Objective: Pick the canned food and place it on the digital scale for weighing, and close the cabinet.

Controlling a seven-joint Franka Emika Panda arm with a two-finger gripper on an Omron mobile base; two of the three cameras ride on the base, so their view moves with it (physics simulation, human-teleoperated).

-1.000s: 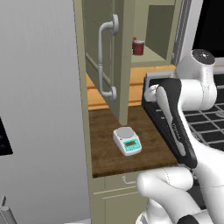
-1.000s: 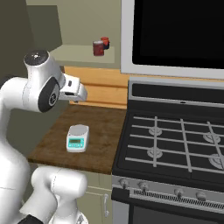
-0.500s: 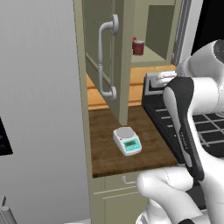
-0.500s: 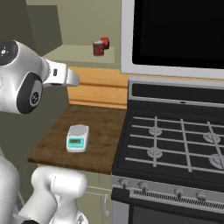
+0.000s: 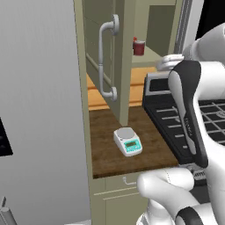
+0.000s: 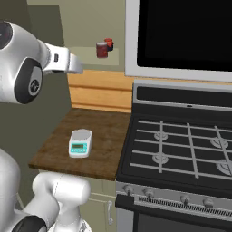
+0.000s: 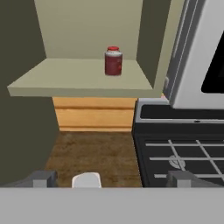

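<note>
kitchen walls and a dark stove (image 6: 181, 149) frame the scene, with the wooden desk (image 6: 59, 154) running between the stove and the tall cabinet (image 5: 121, 57), whose panelled door stands swung open toward the camera, its grey bar handle (image 5: 105, 57) facing out. over the last second the white arm has lifted and swung round: in the left base view its dark forearm, earlier slanted low over the desk, now stands more upright in front of the stove, and in the right base view the big shoulder joint has slid out toward the left edge while the wrist reaches toward the cabinet opening. the claw (image 7: 111, 179) has spread a touch wider too and now stands fully open and empty, its two tips showing at the bottom of the hand view. that view looks straight at the cabinet shelf (image 7: 83, 85), where the canned food (image 7: 113, 61) stands upright, well apart from the claw; a small bright red object sits just behind it. the digital scale (image 5: 128, 141) sits on the desk below, its plate bare. judging from this, the arm has finished lining up and the reach toward the can is the step in hand; nothing is picked yet, and weighing and shutting the door remain.
</note>
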